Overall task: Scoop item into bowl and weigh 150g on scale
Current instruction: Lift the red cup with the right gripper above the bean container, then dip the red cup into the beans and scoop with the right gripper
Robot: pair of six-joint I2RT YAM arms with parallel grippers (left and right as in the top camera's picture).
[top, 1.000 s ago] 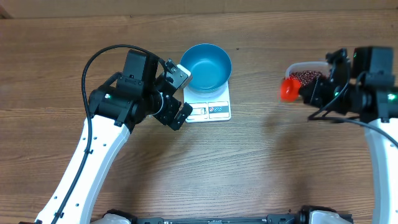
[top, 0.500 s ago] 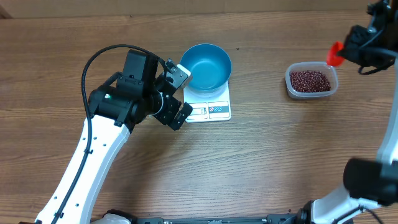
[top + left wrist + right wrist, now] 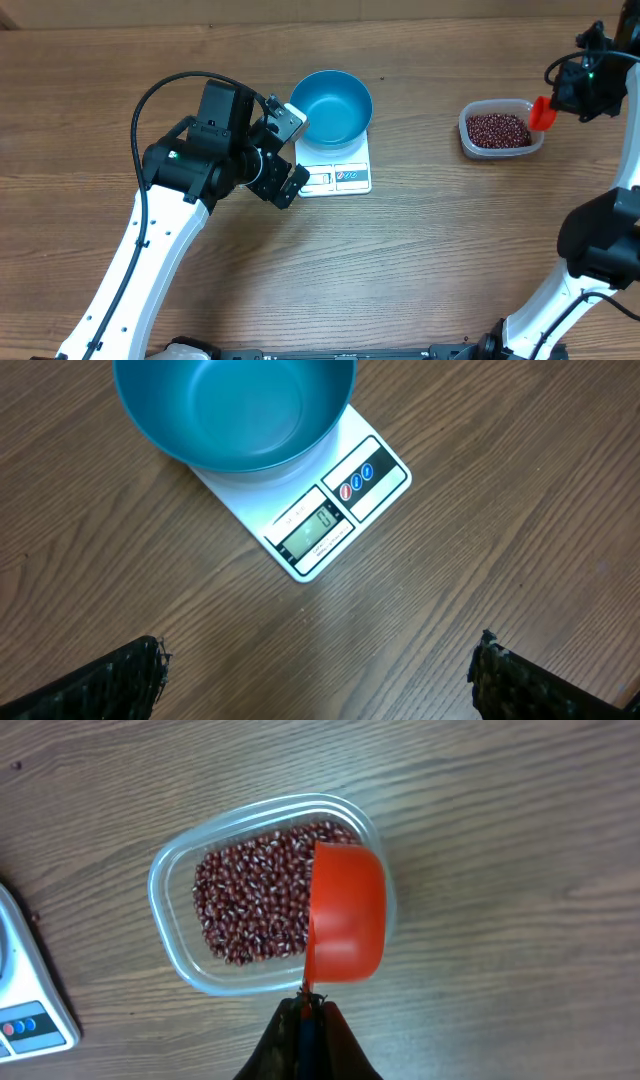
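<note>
The blue bowl (image 3: pixel 333 105) stands empty on the white scale (image 3: pixel 340 178); the left wrist view shows the bowl (image 3: pixel 235 410) and the scale (image 3: pixel 330 510) with its display lit. My left gripper (image 3: pixel 298 150) hovers wide open just left of the scale, its fingertips (image 3: pixel 130 675) over bare wood. The item, dark red beans (image 3: pixel 497 128), fills a clear tub (image 3: pixel 170 935). My right gripper (image 3: pixel 308 1008) is shut on the handle of a red scoop (image 3: pixel 345 910). The scoop's cup hangs over the tub's right end, above the beans (image 3: pixel 250 895).
The tub (image 3: pixel 465 135) sits on the wooden table right of the scale, with bare wood between them. My right arm (image 3: pixel 600 240) reaches in from the right edge. My left arm (image 3: pixel 150 250) and its black cable cross the left half.
My right gripper with the scoop swung from the tub's left side up and to the far right, then came back down to the tub's right end. The left arm stayed still.
</note>
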